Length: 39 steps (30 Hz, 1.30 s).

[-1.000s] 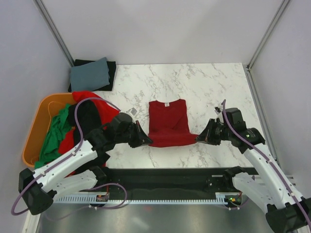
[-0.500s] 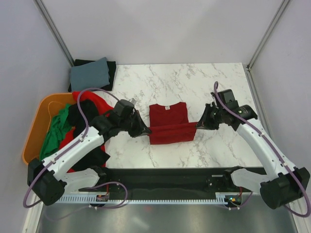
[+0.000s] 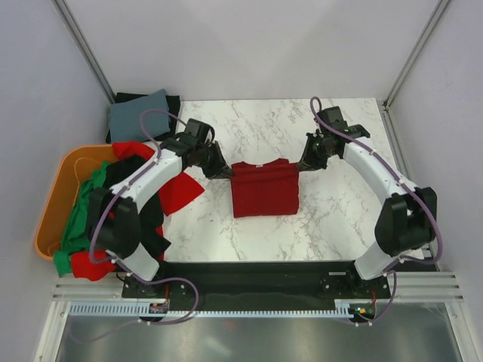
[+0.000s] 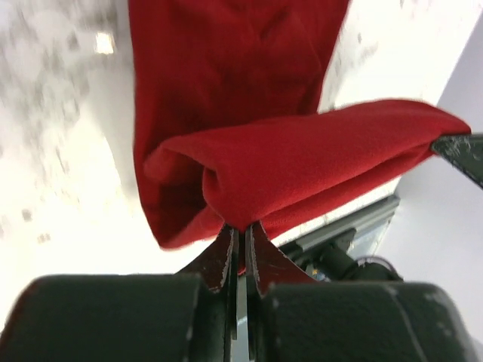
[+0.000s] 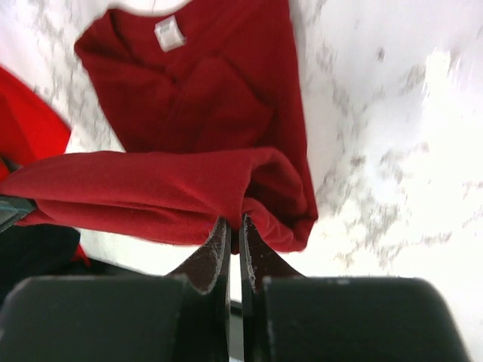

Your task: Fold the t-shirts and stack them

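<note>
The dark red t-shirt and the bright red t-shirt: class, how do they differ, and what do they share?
The dark red t-shirt lies smooth mid-table; the bright red t-shirt spills crumpled from the orange tub. The left hand and right hand pinch the dark red t-shirt; neither holds the bright red. Both are plain cloth.

Your top view looks down over the whole tabletop [image 3: 339, 219] from the near side. Both wrist views, very close, face inward, probably, sharing the dark red t-shirt [image 3: 263, 192].
</note>
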Each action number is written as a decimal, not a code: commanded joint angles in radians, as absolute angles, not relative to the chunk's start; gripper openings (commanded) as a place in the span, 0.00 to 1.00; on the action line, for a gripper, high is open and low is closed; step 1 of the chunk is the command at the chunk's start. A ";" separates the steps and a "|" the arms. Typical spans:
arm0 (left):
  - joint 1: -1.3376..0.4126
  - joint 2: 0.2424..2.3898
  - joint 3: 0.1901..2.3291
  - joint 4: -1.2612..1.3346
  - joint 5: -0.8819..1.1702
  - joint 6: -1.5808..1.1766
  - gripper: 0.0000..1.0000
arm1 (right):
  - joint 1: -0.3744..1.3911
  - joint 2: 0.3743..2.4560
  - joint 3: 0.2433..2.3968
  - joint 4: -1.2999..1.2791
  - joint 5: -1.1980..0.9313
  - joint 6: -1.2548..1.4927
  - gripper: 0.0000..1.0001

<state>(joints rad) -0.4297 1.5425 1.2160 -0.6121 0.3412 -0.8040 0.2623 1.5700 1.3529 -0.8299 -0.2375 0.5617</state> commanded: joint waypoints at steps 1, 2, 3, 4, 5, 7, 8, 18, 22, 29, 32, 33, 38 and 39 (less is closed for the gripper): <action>-0.371 1.690 1.350 -0.629 0.388 -0.690 0.06 | 0.226 1.673 1.465 -0.781 -0.163 0.514 0.00; -0.362 1.738 1.377 -0.629 0.411 -0.680 0.06 | 0.218 1.733 1.488 -0.781 -0.160 0.511 0.00; -0.348 1.820 1.438 -0.629 0.420 -0.675 0.07 | 0.213 1.765 1.532 -0.778 -0.160 0.508 0.00; -0.341 1.869 1.469 -0.630 0.431 -0.670 0.08 | 0.209 1.799 1.560 -0.779 -0.164 0.497 0.00; -0.333 1.911 1.498 -0.638 0.451 -0.663 0.09 | 0.198 1.868 1.618 -0.778 -0.169 0.492 0.00; -0.304 2.035 1.592 -0.649 0.468 -0.657 0.20 | 0.192 1.948 1.698 -0.784 -0.185 0.473 0.30; -0.293 2.072 1.627 -0.661 0.491 -0.652 0.26 | 0.183 2.029 1.797 -0.802 -0.192 0.463 0.48; -0.271 1.998 1.835 -0.870 0.309 -0.609 0.53 | 0.172 1.861 1.749 -0.747 -0.311 0.419 0.82; -0.362 1.844 1.734 -0.867 0.204 -0.600 0.41 | 0.184 1.662 1.409 -0.508 -0.535 0.506 0.79; -0.649 1.848 1.616 -0.732 0.244 -0.693 0.37 | 0.202 1.637 1.068 -0.353 -0.595 0.571 0.76; -0.742 1.907 1.500 -0.620 0.264 -0.767 0.33 | 0.198 1.670 0.984 -0.357 -0.523 0.565 0.74; -0.762 1.919 1.450 -0.586 0.259 -0.781 0.32 | 0.196 1.675 0.962 -0.356 -0.509 0.563 0.74; -0.736 1.937 1.254 -0.511 0.207 -0.784 0.28 | 0.186 1.680 0.849 -0.360 -0.392 0.534 0.74; -0.712 1.930 1.196 -0.506 0.207 -0.776 0.28 | 0.186 1.681 0.836 -0.364 -0.379 0.532 0.74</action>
<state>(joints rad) -0.7670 1.9633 1.2716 -0.5762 0.2794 -0.7605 0.1921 1.6798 0.8864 -0.3916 -0.5106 0.5648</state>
